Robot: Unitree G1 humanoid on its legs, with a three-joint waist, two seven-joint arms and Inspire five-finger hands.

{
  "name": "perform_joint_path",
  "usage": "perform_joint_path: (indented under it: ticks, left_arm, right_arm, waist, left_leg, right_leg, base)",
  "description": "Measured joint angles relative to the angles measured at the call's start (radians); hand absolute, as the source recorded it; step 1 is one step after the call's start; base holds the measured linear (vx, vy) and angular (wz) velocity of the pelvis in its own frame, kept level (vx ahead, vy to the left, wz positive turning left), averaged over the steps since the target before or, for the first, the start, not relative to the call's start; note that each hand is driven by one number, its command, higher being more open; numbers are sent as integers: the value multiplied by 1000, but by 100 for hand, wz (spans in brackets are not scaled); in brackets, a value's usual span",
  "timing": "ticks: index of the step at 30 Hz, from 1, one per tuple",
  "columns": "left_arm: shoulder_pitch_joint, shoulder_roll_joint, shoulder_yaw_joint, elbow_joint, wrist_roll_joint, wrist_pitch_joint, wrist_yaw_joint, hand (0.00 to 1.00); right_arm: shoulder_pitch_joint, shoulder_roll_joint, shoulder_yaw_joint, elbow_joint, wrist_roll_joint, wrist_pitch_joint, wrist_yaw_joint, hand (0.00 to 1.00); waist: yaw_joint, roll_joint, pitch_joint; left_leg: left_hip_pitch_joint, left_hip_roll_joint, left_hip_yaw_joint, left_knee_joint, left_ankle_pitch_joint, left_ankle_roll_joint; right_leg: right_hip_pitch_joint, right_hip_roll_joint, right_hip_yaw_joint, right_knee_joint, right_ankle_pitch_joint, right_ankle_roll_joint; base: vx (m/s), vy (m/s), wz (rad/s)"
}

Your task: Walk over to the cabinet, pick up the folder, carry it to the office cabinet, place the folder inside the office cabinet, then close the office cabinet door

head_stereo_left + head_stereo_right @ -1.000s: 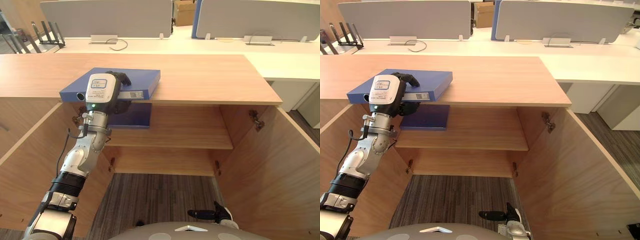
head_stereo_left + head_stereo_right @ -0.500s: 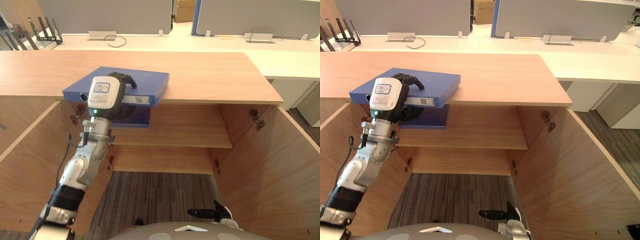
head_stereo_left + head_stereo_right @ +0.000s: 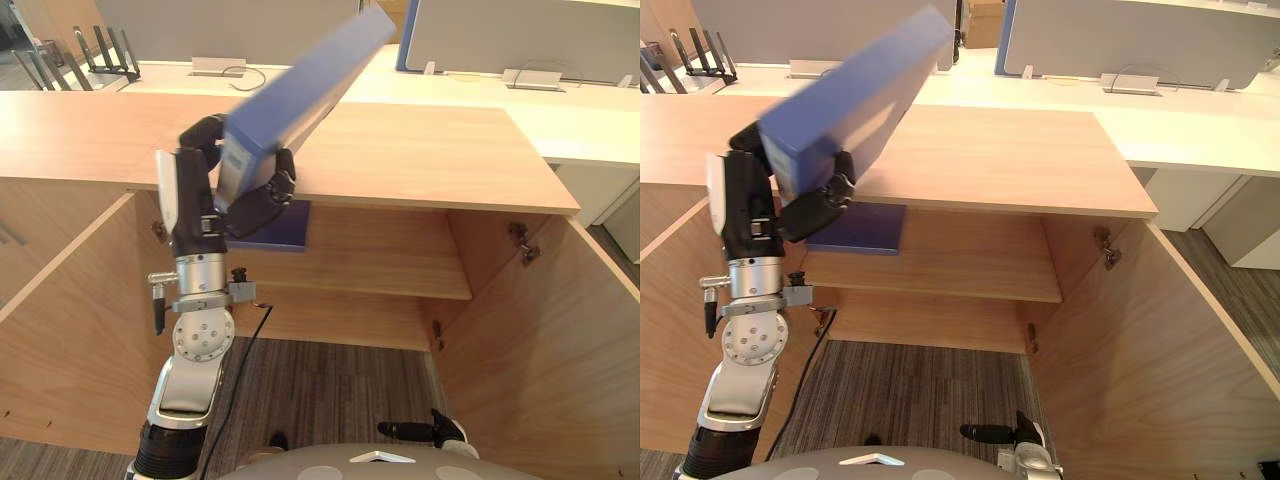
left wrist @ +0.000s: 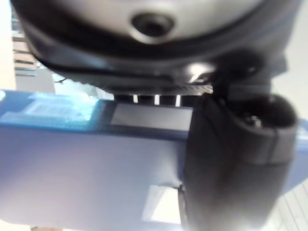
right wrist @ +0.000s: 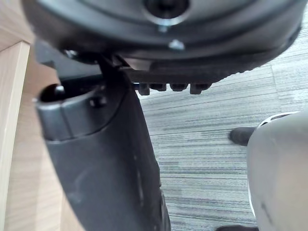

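Down at the bottom, closest in, the right hand (image 3: pixel 415 431) hung low over the grey striped carpet floor (image 3: pixel 320 390), fingers lying straight and loose, holding nothing.

Up a little and to the left, there was the action. The left hand (image 3: pixel 192 205) stood upright on its arm in front of the open wooden office cabinet (image 3: pixel 420 150). Its fingers (image 3: pixel 203 130) were hooked over one face of the flat blue rectangular folder (image 3: pixel 300 85) and its thumb was pressed against the other. That was a firm clamp on the near end. The folder was steeply tilted. Its gripped end sat at the cabinet's front edge, and its far end was raised high, pointing up and away to the right above the cabinet's wooden top. The left wrist view showed the same grip from close in, with the blue cover (image 4: pixel 72 159) running across behind the thumb and a pale label on it.

Both cabinet doors stood wide open, the left door (image 3: pixel 60 310) and the right door (image 3: pixel 540 340) swung out toward the viewer. Inside, just behind the left hand, a second flat blue folder (image 3: pixel 285 225) lay on the left part of the wooden shelf (image 3: pixel 380 260).

Beyond the cabinet ran a long white bench (image 3: pixel 560 110) with grey divider panels (image 3: pixel 520 35) standing along it. Far off at the left was a black router with upright antennas (image 3: pixel 100 50).
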Motion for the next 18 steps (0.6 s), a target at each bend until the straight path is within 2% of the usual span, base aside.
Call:
perform_joint_path:
  ticks: [3,4,7,9,10,14,18]
  left_arm:
    - [59,-9,26,-70,-169,-17,-49,0]
    - [61,-11,29,-75,-181,-18,-54,0]
    - [69,-41,88,-100,-339,-43,-89,0]
    - [69,-68,158,-113,-447,-58,-99,0]
    - [69,-71,166,-116,-457,-58,-99,0]
    - [70,-95,257,-128,-593,-85,-121,0]
    - [70,-117,289,-130,-699,-109,-172,0]
  right_arm:
    - [4,2,101,-58,1,3,5,100]
    - [6,2,111,-68,2,4,5,100]
    - [26,3,198,-230,5,5,24,100]
    - [51,5,243,-420,55,-4,41,100]
    - [54,5,248,-438,64,-6,43,100]
    - [69,5,294,-615,297,-52,117,100]
    - [97,5,321,-709,536,-69,213,100]
  waist:
    - [-2,1,0]
    - [-2,1,0]
    - [-4,4,2]
    - [-5,8,5]
    - [-5,8,5]
    - [-3,6,4]
    - [-1,5,4]
  left_leg:
    - [0,0,0,0,1,1]
    - [0,0,0,0,1,1]
    - [0,1,0,0,1,2]
    - [0,1,0,1,2,2]
    - [0,1,0,1,2,2]
    - [0,1,0,1,1,2]
    - [0,0,0,1,1,2]
  right_leg:
    - [-4,1,0,8,-1,-1]
    - [-4,1,0,8,-1,-1]
    - [-9,1,2,16,-2,-3]
    - [-14,1,4,22,-3,-5]
    - [-14,1,4,22,-3,-5]
    - [-15,0,4,22,-3,-6]
    - [-15,0,4,20,-4,-6]
  base:
    - [-11,-8,0]
    - [0,0,0]
    - [-25,-8,-2]
    - [-42,-11,-1]
    - [0,0,0]
    - [0,0,0]
    - [0,0,0]
